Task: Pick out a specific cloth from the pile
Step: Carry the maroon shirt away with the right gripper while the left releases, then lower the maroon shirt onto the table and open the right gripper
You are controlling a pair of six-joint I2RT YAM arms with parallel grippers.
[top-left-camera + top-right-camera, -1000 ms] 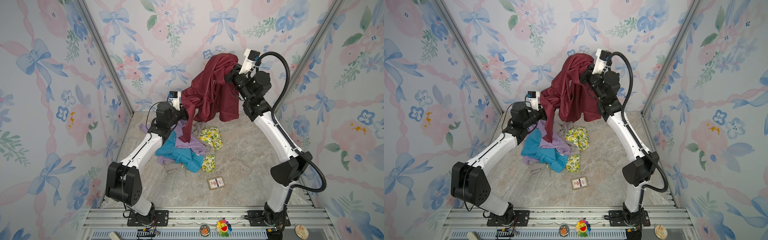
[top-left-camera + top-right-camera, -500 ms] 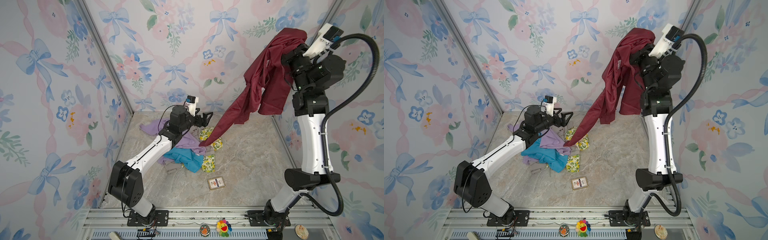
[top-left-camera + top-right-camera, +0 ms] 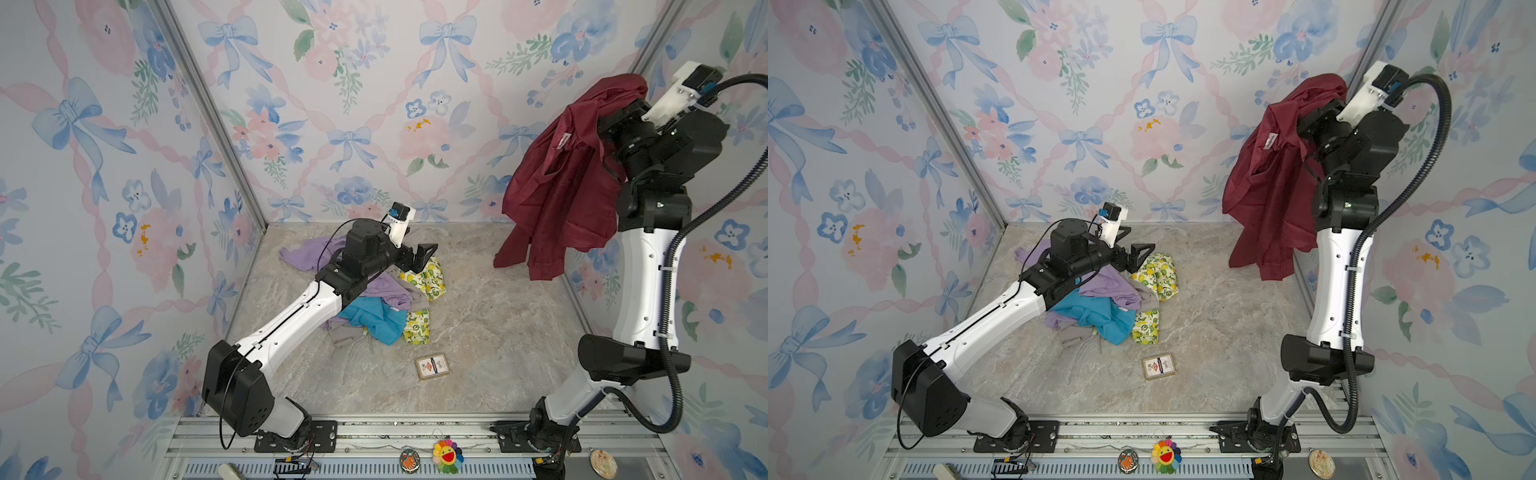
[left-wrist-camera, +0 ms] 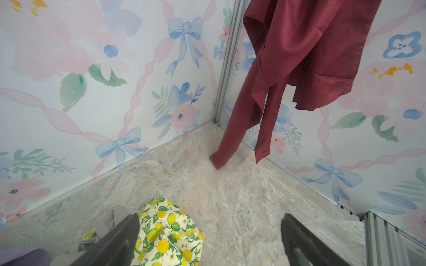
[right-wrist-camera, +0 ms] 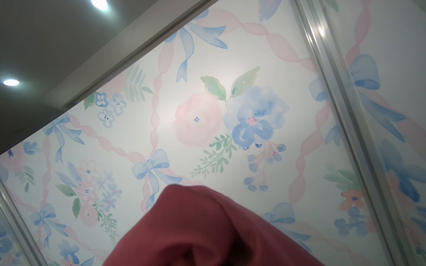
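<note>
Maroon cloth point(image 3: 557, 195) high in right claw's clench — left claw point(image 3: 423, 258) agape over pile point(image 3: 376, 318) edge.

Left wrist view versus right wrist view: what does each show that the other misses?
Only the left wrist view shows the marble floor, the lemon-print cloth, the open left gripper and the hanging sleeves of the maroon shirt. Only the right wrist view shows the ceiling lights, with the shirt as a bunched fold close to the lens. Both share the maroon shirt and the floral wall.
</note>
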